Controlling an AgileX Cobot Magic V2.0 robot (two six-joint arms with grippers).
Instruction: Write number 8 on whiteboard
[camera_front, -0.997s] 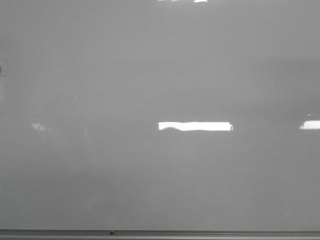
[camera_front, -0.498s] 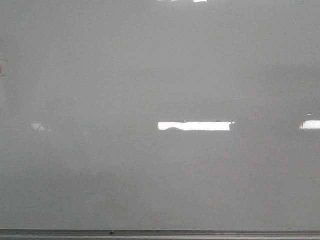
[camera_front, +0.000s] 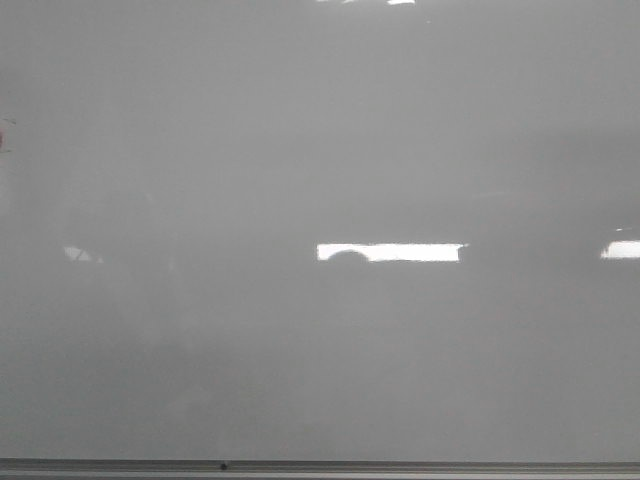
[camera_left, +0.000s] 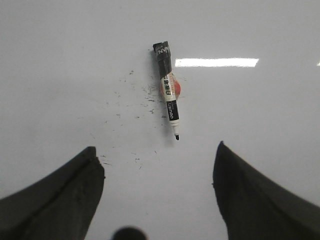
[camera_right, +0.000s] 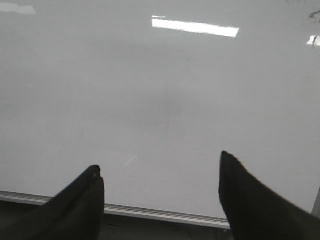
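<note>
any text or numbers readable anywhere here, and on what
Nothing can be read for certain.
marker: black cap and white label carry print, too small and blurred to read.
whiteboard: only scattered black specks, no legible figure.
Front and right wrist views: no writing visible.

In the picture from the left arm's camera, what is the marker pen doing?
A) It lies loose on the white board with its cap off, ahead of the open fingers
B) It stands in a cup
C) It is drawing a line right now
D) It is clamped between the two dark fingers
A: the marker pen lies on the whiteboard with its black tip bare, apart from the left gripper, whose fingers are spread wide and hold nothing.
</note>
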